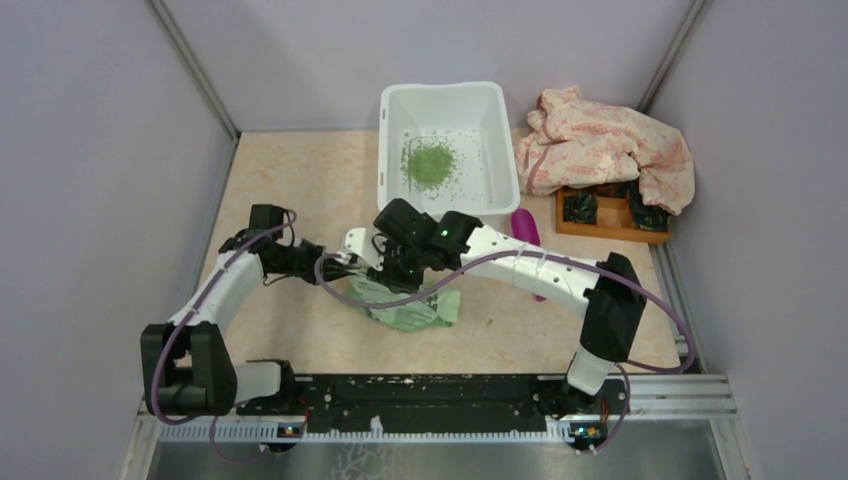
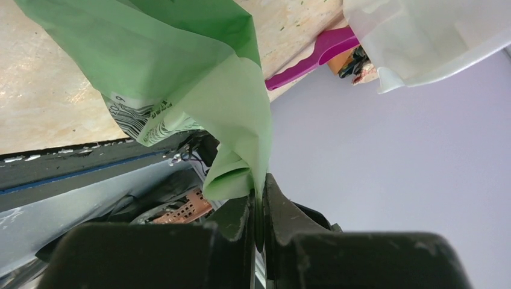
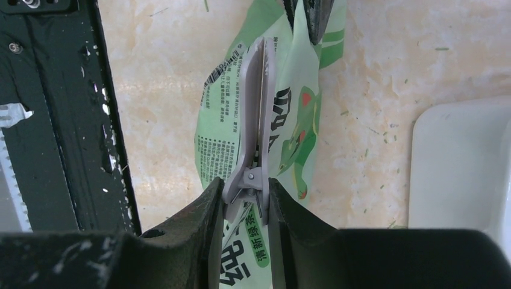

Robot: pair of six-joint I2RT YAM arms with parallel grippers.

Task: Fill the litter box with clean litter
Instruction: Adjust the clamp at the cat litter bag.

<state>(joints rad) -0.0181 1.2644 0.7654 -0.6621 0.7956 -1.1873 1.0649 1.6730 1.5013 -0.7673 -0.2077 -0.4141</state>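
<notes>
The white litter box [image 1: 497, 110] stands at the back centre with a small pile of clean litter [image 1: 430, 163], green granules, on its floor. A green-and-white printed bag [image 1: 412, 305] lies in front of it, between both arms. My left gripper [image 2: 259, 198] is shut on a thin green edge of the bag [image 2: 169, 66]. My right gripper [image 3: 246, 192] is shut on the handles of grey scissors pointing along the bag [image 3: 298, 126]. A corner of the litter box [image 3: 464, 162] shows at the right in the right wrist view.
A magenta scoop [image 1: 525, 228] lies by the box's front right corner. A pink patterned cloth [image 1: 600, 148] drapes over a small wooden tray [image 1: 610, 218] at the back right. Green bits are scattered on the beige tabletop [image 3: 373, 72]. The black mounting rail [image 1: 430, 395] runs along the near edge.
</notes>
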